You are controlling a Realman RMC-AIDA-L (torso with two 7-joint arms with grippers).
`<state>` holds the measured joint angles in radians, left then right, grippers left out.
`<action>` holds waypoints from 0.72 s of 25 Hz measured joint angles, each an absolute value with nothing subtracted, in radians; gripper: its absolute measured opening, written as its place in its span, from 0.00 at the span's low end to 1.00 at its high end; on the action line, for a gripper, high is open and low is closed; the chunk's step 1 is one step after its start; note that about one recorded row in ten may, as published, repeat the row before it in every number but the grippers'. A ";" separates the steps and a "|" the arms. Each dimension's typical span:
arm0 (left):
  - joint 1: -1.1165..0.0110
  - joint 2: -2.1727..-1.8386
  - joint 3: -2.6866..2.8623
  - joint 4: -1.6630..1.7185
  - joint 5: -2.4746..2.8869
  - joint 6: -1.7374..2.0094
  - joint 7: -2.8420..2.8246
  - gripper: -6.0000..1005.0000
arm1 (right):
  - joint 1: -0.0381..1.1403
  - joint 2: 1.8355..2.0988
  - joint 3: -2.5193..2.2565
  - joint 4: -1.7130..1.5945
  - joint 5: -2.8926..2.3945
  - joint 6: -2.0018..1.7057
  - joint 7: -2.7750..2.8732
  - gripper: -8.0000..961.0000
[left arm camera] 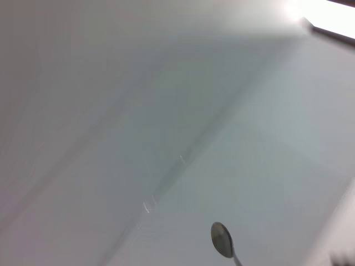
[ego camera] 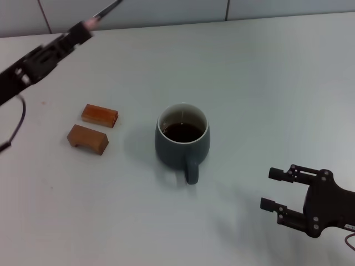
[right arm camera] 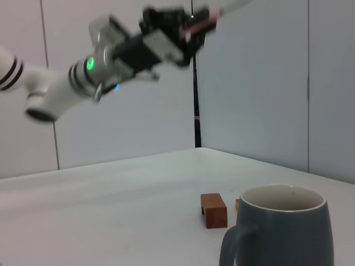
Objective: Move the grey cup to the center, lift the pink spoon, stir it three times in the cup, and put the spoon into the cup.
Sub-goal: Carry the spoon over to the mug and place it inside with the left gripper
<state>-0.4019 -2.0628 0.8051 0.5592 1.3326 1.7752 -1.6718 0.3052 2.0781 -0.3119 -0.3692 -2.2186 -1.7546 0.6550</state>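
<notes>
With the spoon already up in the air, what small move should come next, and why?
Probably swing the left gripper toward the grey cup and tip the pink spoon bowl-down. The spoon is held high, far off to the cup's left and pointing away, while the cup sits mid-table with dark liquid. The right gripper rests open beside it.

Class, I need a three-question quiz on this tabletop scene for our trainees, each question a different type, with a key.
1. True or false: the pink spoon lies on the table.
2. Which gripper holds the spoon? A) left gripper B) right gripper
3. Fill in: beside the grey cup, on the robot's left, stand two wooden ____.

Key:
1. False; it is held in the air.
2. A; the right one rests open near the cup's handle side.
3. Blocks.
</notes>
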 joint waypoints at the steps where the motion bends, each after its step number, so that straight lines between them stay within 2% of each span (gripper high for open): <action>1: -0.404 -2.063 0.827 0.640 1.351 1.778 -1.677 0.15 | 0.303 2.078 -0.312 -0.366 -2.219 -1.755 0.655 0.63; 5: -0.407 -2.060 0.874 1.013 1.488 1.779 -1.725 0.15 | 0.299 2.079 -0.312 -0.364 -2.219 -1.755 0.655 0.63; 6: -0.413 -2.060 0.884 1.199 1.578 1.780 -1.752 0.15 | 0.297 2.080 -0.312 -0.363 -2.220 -1.754 0.655 0.63; 10: -0.434 -2.061 0.913 1.419 1.732 1.784 -1.795 0.15 | 0.294 2.081 -0.311 -0.358 -2.220 -1.753 0.655 0.63; 14: -0.443 -2.061 0.931 1.476 1.783 1.785 -1.814 0.16 | 0.295 2.079 -0.309 -0.346 -2.220 -1.747 0.655 0.63; 16: -0.482 -2.064 1.103 1.746 2.065 1.798 -1.870 0.16 | 0.294 2.079 -0.309 -0.346 -2.220 -1.744 0.655 0.63; 18: -0.491 -2.065 1.138 1.778 2.105 1.800 -1.880 0.16 | 0.294 2.079 -0.306 -0.345 -2.220 -1.742 0.655 0.63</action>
<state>-0.4906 -2.0646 1.1377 1.7782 2.1048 1.7996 -1.8800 0.2942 2.0787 -0.3058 -0.3452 -2.2198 -1.7423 0.6549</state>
